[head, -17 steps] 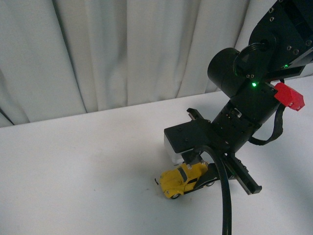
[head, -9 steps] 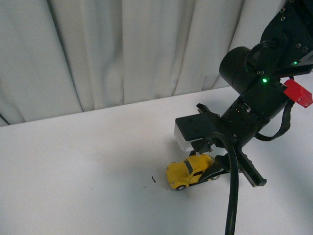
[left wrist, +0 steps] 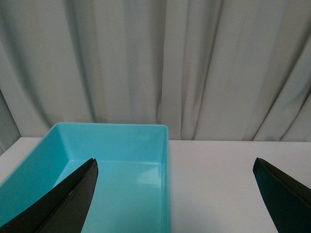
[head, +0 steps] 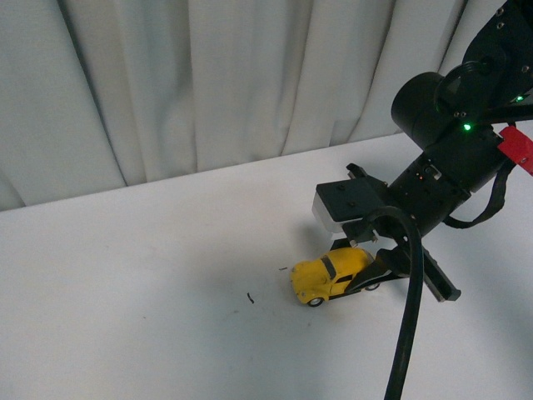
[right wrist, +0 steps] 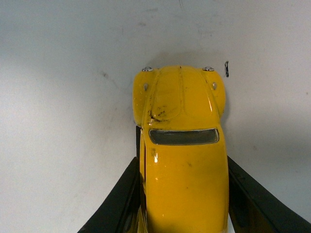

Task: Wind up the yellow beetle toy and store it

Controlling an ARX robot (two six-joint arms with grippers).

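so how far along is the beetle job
Done: right tool is shut on the yellow beetle toy, clamping its sides. In hand: toy sits wheels-down on the table, so winding may be under way. Remaining: carry it to the teal bin, which shows no toy inside.

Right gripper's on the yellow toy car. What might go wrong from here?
The right gripper pinches only the rear half of the small glossy yellow beetle toy, so it may slip or pivot when moved. The thick black cable hangs just beside the toy and might snag it.

No legible text or labels.
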